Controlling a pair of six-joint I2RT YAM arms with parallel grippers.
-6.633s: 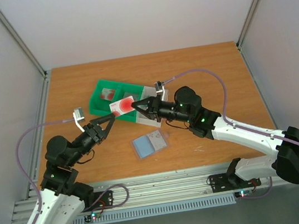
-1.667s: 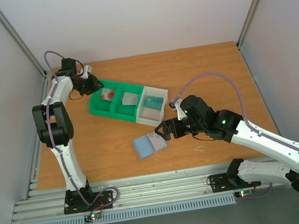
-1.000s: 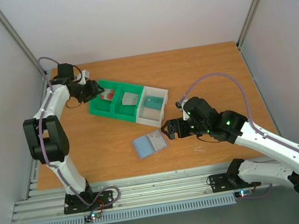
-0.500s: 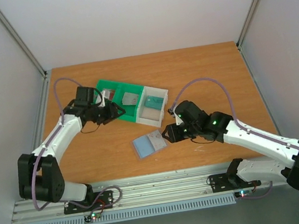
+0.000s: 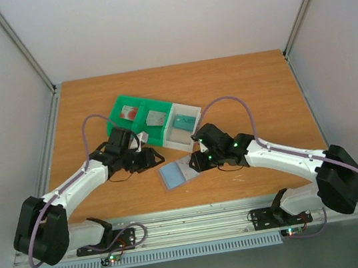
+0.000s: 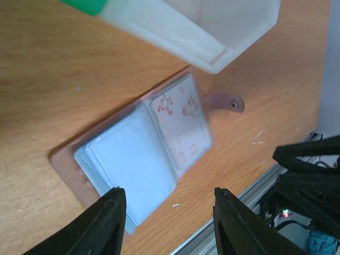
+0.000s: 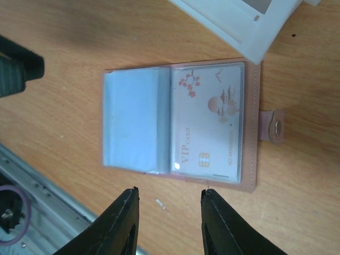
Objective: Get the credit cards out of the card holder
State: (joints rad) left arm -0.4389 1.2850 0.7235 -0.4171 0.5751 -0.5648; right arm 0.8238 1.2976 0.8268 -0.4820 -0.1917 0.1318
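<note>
Top external view: the card holder [image 5: 179,172] lies open and flat on the table [image 5: 252,82], just in front of the white end of the green-and-white tray [image 5: 147,101] and between the two arms. The left gripper [image 5: 150,157] sits just beside the holder's left edge, and the right gripper [image 5: 201,160] is at its right edge. From above I cannot tell whether either one touches it. In the tray, a white credit card with a red-pink patch [image 5: 130,113] lies in the far-left green compartment, and a pale grey card [image 5: 156,118] lies in the middle one.

Left wrist view: the gripper's fingers [image 6: 103,226] stand partly apart with nothing between them, over the near edge of the holder. The holder's left half shows empty pale-blue clear sleeves. Its right half has a white VIP card [image 6: 185,127] with a pink blossom print tucked in its sleeve. A pinkish-brown border runs around the holder, and a snap tab [image 6: 226,102] sticks out on the table beside it.

Right wrist view: this gripper is also partly open and empty, with both fingers [image 7: 119,223] short of the holder's near edge and apart from it. The VIP card fills the right-hand sleeve — fully seated, no corner lifted.
</note>
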